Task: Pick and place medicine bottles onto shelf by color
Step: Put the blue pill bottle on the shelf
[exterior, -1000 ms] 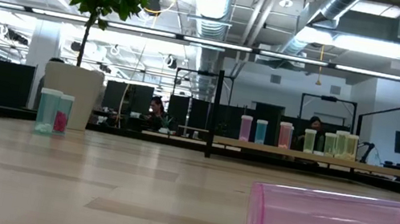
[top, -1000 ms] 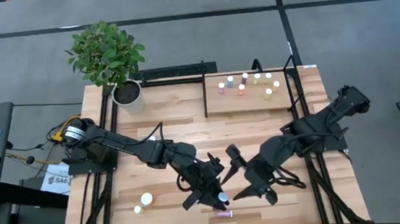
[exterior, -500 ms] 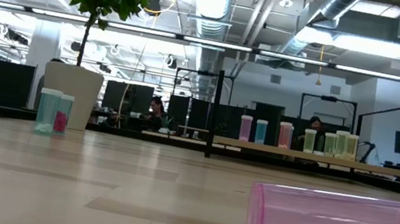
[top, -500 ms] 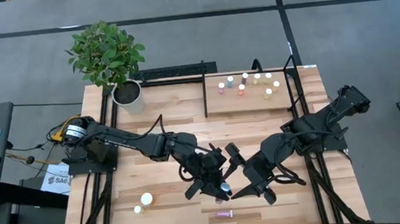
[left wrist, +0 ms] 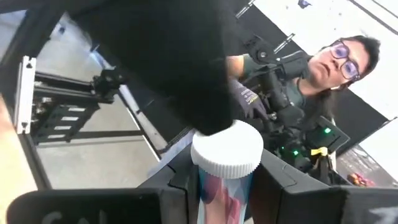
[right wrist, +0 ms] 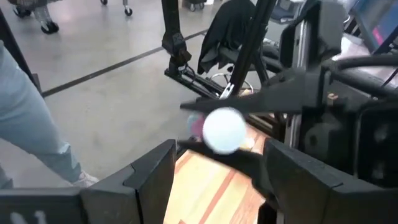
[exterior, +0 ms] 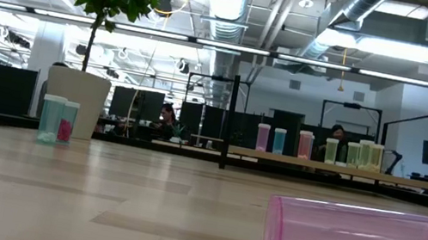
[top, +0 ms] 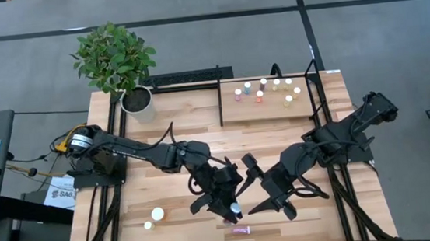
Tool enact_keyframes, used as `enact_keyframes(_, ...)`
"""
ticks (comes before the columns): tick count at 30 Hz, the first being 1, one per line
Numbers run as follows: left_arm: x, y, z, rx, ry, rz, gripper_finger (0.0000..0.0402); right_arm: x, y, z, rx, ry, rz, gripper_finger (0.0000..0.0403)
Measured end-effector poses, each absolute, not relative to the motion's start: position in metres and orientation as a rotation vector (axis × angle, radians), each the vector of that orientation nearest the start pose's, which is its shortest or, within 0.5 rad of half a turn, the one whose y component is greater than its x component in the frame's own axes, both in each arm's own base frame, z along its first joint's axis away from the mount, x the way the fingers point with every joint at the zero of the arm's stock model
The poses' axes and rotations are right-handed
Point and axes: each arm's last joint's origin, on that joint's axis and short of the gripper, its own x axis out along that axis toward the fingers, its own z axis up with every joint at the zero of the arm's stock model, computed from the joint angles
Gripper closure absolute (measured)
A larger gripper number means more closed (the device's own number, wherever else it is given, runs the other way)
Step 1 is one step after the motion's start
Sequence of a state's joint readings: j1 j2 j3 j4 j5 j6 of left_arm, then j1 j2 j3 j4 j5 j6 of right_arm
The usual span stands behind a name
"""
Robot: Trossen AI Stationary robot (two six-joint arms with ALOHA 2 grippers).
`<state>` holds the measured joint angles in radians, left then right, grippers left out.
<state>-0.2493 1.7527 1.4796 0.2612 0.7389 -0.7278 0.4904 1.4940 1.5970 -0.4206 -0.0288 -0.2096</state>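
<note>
The left gripper [top: 233, 207] is closed on a blue medicine bottle [left wrist: 225, 163], and the white cap points toward the right gripper [top: 269, 187], just beside it over the front middle of the table. The right jaws stand open, facing the cap. I think a handover comes, because the shelf [top: 270, 109] is nearer to the right arm. Both grippers are held high.

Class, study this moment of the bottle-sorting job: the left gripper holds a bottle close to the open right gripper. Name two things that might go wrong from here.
1. The left gripper is shut on a white-capped bottle right beside the open right gripper; a handover there might fumble, or the arms might collide.
2. A pink bottle lies on its side just below; a dropped bottle or a dipping arm may knock it rolling.
</note>
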Motion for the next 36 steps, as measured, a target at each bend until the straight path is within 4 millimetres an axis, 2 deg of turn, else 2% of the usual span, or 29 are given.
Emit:
enact_keyframes(6,0.395,-0.110,0.350,-0.672,0.382,-0.870,0.0319,0.290,0.156,0.422,-0.248,0.254,0.542,0.0138)
enact_keyframes(13,0.395,-0.106,0.350,-0.663,0.389,-0.905,0.0319,0.290,0.156,0.422,-0.236,0.259,0.541,0.0138)
enact_keyframes(21,0.397,-0.102,0.350,-0.633,0.365,-0.873,0.0319,0.291,0.155,0.422,-0.139,0.285,0.523,0.0138)
enact_keyframes(36,0.394,-0.103,0.352,-0.682,0.422,-0.995,0.0319,0.292,0.155,0.426,-0.170,0.230,0.521,0.0138)
